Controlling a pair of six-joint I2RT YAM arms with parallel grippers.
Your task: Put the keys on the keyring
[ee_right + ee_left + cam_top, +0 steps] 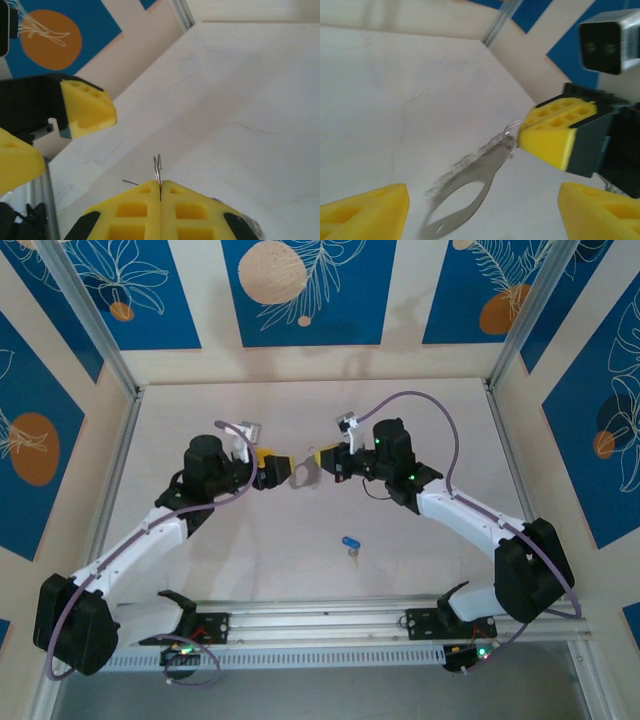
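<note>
Pale table [200,570] w/ faint cracks is sitting inside walls [300,290] of blue panels w/ orange discs & white leaf lines, w/ alu posts [95,325] running up the corners. Both arms are reaching in to mid-table & meeting tip to tip. R gripper [322,462] is pinching fully closed, its yellow fingers [135,210] pressing together on the thin wire loop at the top end of the keyring [490,162]. Keyring is hanging tilted from that pinch, apparently lifted off the table: a grey oval w/ open centre & small bumps along one edge, blurred in the L wrist view. L gripper [277,472] is standing w/ its fingers [365,212] wide apart, flanking the keyring's lower end w/o touching it & gripping nothing. From above, the two sets of yellow fingers are crowding the keyring from both sides, hiding its ends. Key [349,543], blue head & short silver blade, is lying flat on the table toward the front rail [320,625], well apart from both grippers & closer to the R arm. Purple cables [405,393] are looping over each arm.
</note>
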